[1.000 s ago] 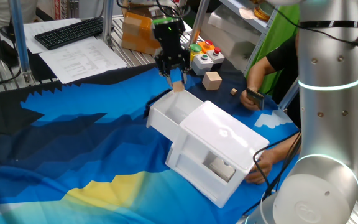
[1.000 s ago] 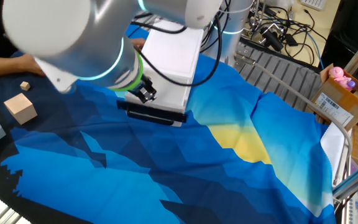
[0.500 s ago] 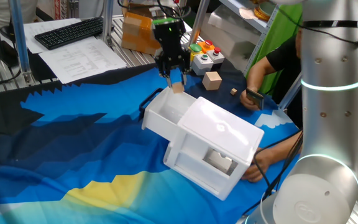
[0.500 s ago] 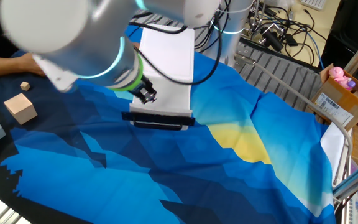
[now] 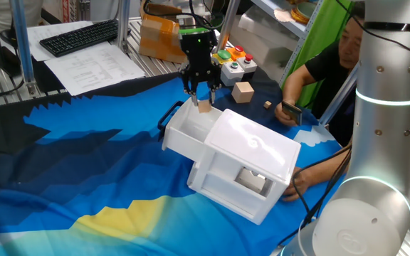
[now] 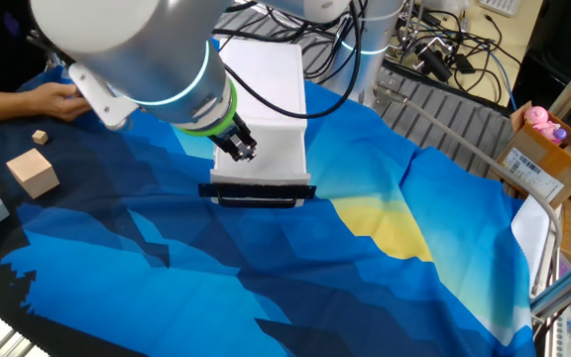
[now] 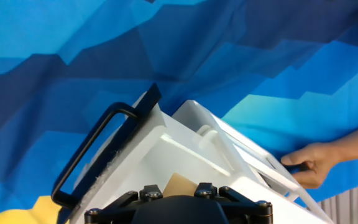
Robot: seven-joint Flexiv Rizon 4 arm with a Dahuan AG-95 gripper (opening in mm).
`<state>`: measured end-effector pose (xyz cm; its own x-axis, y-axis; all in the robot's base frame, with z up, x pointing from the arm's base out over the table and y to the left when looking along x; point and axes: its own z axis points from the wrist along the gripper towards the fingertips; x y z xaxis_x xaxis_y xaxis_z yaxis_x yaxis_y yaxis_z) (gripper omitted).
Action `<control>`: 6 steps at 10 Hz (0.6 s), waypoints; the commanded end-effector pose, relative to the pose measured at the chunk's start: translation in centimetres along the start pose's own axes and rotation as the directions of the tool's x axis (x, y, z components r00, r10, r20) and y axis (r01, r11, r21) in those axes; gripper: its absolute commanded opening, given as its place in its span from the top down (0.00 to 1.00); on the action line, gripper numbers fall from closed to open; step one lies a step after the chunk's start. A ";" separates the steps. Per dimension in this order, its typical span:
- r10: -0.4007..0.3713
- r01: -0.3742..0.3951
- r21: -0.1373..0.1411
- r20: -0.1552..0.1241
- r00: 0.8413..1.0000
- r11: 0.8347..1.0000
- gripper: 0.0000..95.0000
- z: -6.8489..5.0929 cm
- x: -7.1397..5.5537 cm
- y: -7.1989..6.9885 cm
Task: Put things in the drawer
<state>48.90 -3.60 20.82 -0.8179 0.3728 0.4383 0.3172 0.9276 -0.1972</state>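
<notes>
Wooden cube over the open drawer

My gripper (image 5: 203, 92) pinches the small wooden cube (image 5: 204, 106) by opposite flat faces above the drawer (image 5: 184, 131); it seems light, rigid, unlikely to slip.

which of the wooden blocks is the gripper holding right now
The block between the gripper fingers, above the open drawer; the larger cube and tiny block lie on the cloth.
</notes>
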 end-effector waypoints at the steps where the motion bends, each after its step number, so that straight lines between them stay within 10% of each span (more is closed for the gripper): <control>1: -0.002 0.002 -0.010 0.010 1.000 1.000 0.40 0.3 0.2 -0.1; 6: -0.011 0.012 -0.055 0.014 1.000 0.998 0.40 0.5 0.3 -0.1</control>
<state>48.77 -3.54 20.73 -0.8226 0.3621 0.4385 0.3352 0.9316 -0.1405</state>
